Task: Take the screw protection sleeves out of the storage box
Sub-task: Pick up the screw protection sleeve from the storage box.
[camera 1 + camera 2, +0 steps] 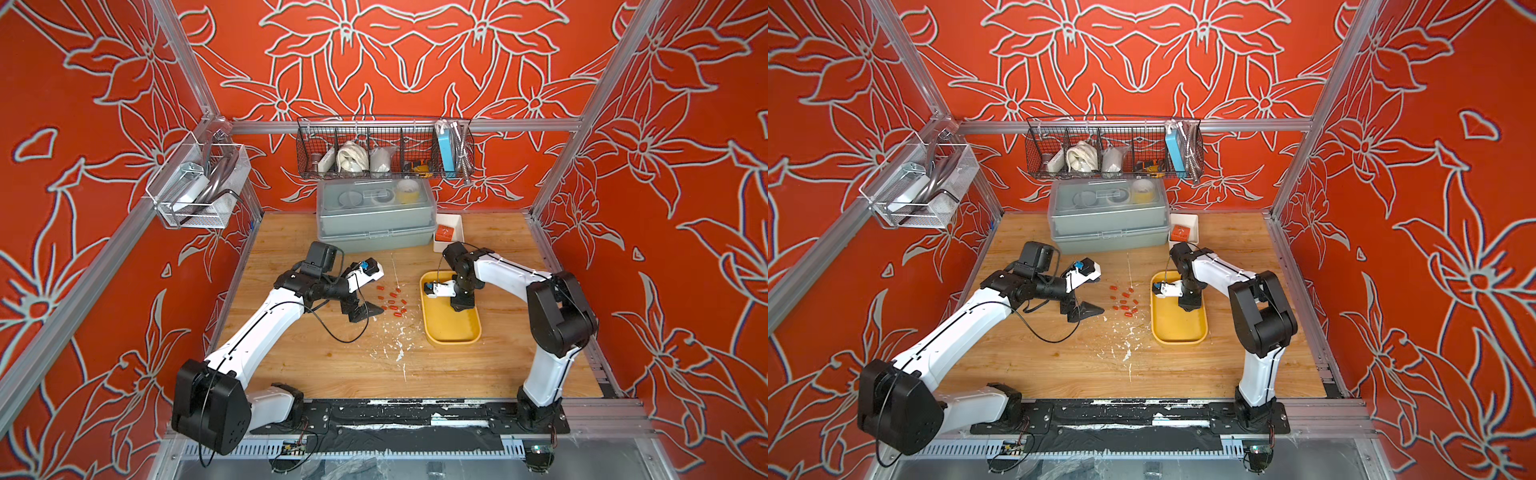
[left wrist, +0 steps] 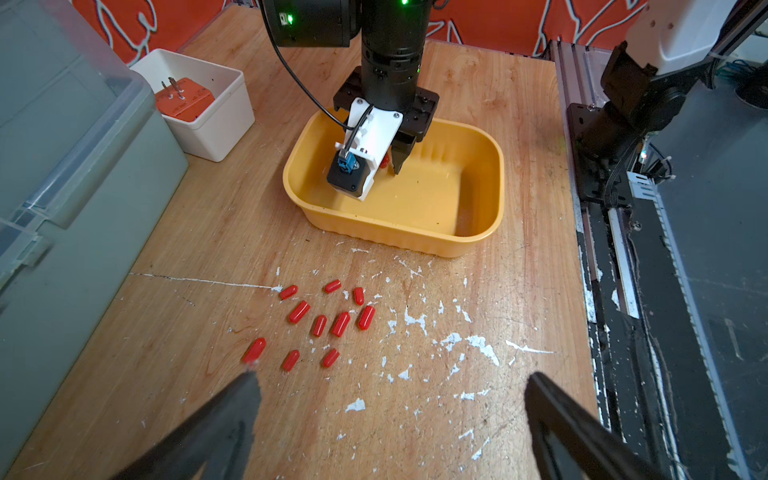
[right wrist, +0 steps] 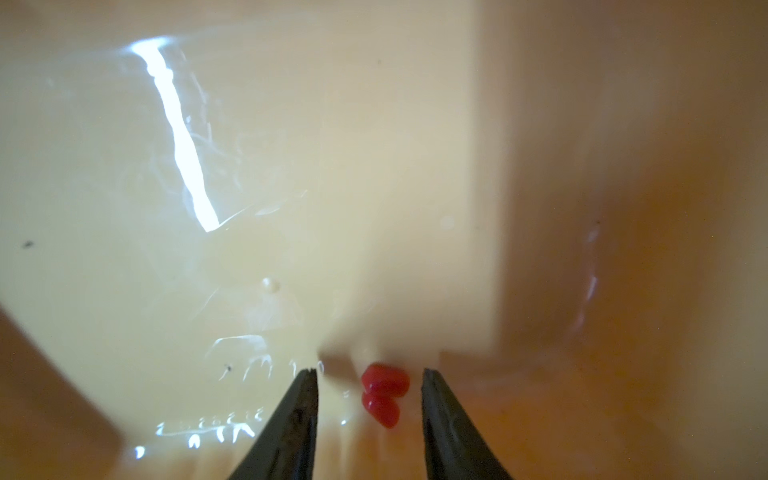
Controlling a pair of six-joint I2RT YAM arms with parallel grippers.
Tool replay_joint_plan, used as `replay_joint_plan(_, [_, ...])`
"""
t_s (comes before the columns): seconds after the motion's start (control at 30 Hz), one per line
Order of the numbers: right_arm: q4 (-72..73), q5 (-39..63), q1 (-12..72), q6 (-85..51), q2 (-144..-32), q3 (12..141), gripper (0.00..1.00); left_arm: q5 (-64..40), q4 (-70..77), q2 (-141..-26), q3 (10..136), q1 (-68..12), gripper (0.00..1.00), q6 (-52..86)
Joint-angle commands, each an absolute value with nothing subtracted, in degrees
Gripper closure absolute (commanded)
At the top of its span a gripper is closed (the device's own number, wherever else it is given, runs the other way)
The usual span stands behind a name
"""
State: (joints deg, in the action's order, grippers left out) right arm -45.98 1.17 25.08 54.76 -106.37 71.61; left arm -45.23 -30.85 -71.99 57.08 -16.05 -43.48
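Observation:
The yellow storage box (image 1: 451, 332) (image 1: 1179, 332) (image 2: 478, 232) sits right of the table's centre. My right gripper (image 1: 462, 306) (image 3: 370, 374) points down into its far end and is closing. Small red screw protection sleeves (image 3: 384, 392) lie on the box floor between the fingertips, touching neither; I cannot tell if it is one or two. Several more sleeves (image 1: 392, 301) (image 1: 1124, 301) (image 2: 328, 320) lie scattered on the wood left of the box. My left gripper (image 1: 370, 311) (image 2: 390, 382) hovers just left of that cluster, open and empty.
A big grey lidded box (image 1: 374, 220) stands at the back, with a white bin (image 1: 455, 226) holding an orange block to its right. A wire basket (image 1: 384, 149) hangs on the back rail and a clear one (image 1: 199, 187) on the left rail. White flecks mark the wood.

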Motion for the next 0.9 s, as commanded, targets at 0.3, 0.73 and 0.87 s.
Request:
replay_joint_plan(0.3, [-44.3, -1.3, 25.3, 56.0, -109.8, 72.7, 0.86, -46.6, -30.4, -70.6, 55.6, -15.9, 0.02, -43.5])
replay_joint_plan(0.73, [-44.0, 5.2, 25.1, 52.0, -107.0, 73.0, 1.0, -46.7, -30.3, -70.4, 55.4, -15.9, 0.02, -43.4])
replay_joint_plan(0.87, [-46.1, 12.2, 24.5, 49.4, -104.5, 74.1, 1.0, -46.8, -30.2, -70.5, 55.2, -15.9, 0.02, -43.3])
